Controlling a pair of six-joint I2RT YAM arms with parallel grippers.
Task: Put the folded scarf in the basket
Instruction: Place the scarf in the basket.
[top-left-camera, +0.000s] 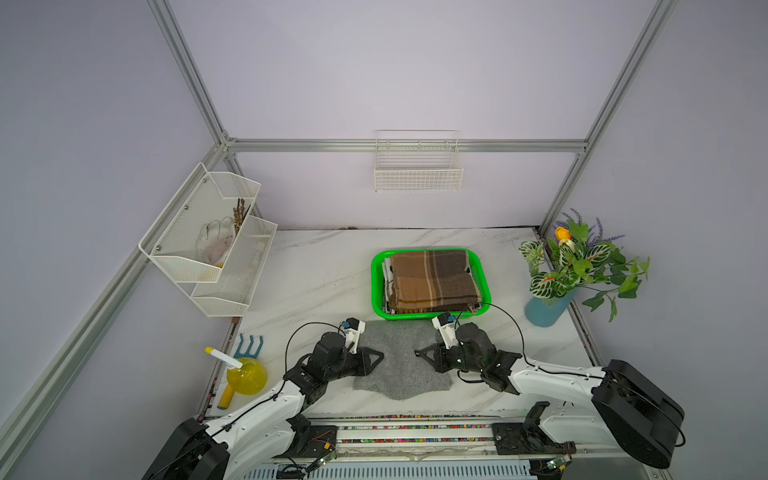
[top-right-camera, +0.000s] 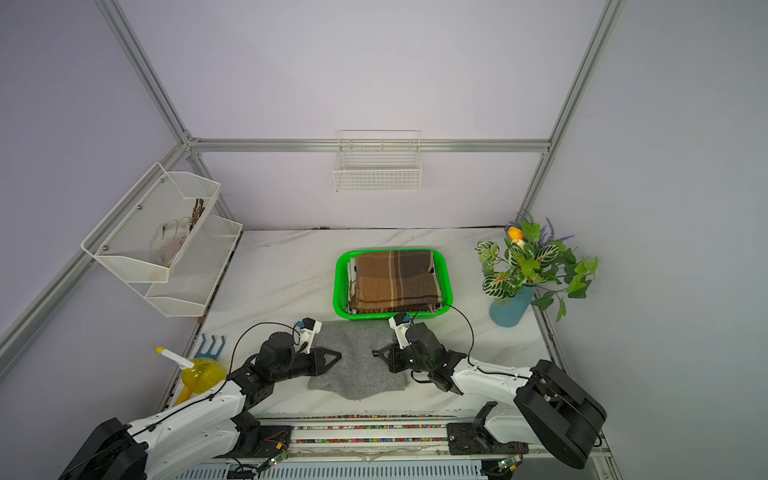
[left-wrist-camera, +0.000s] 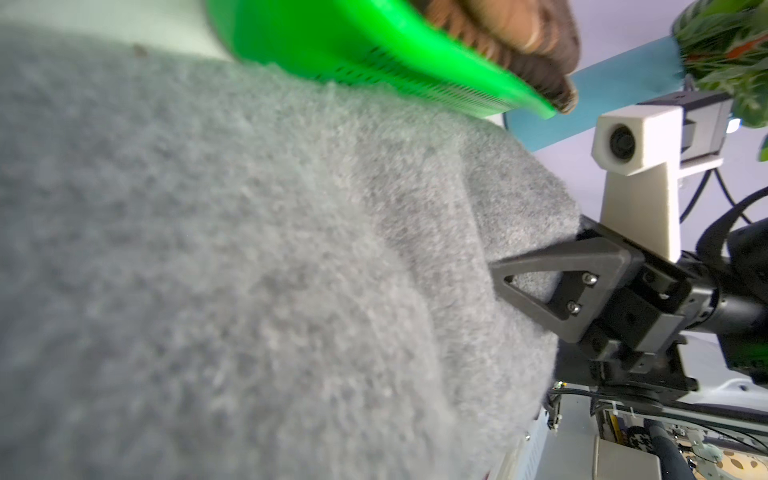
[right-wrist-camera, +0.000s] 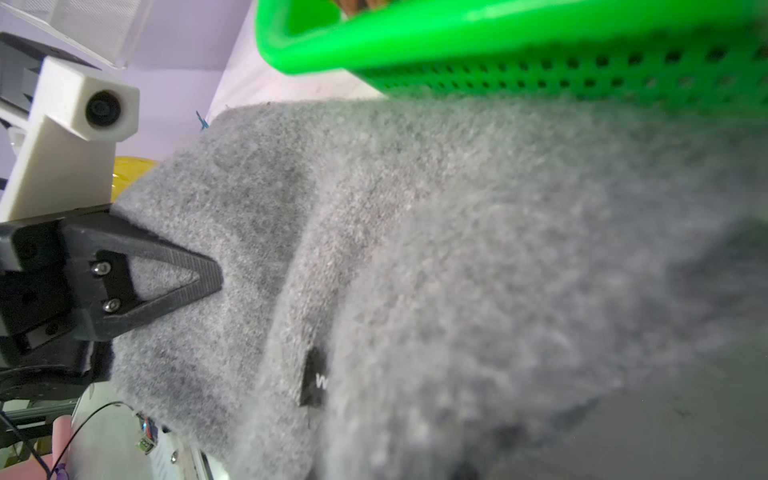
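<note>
The grey fuzzy folded scarf (top-left-camera: 401, 365) is held just above the white marble-patterned table (top-left-camera: 316, 274), between the two arms. It is just in front of the bright green perforated plastic basket (top-left-camera: 376, 291), and its far edge meets the basket's near wall. The basket already holds a brown plaid folded cloth (top-left-camera: 434, 280) on top of other fabric.

The left gripper (top-left-camera: 376, 356) reaches in low from the scarf's left side. In the right wrist view, its black triangular finger (right-wrist-camera: 178, 282) lies on top of the fabric, the jaws drawn narrow and pinching the scarf's edge. The right gripper (top-left-camera: 419, 354) mirrors it on the opposite side. In the left wrist view, its upper finger (left-wrist-camera: 540, 270) presses on a raised fold of the grey cloth, and these jaws also close tightly around the edge. A small black label (right-wrist-camera: 313, 378) shows on the scarf near the left gripper.
</note>
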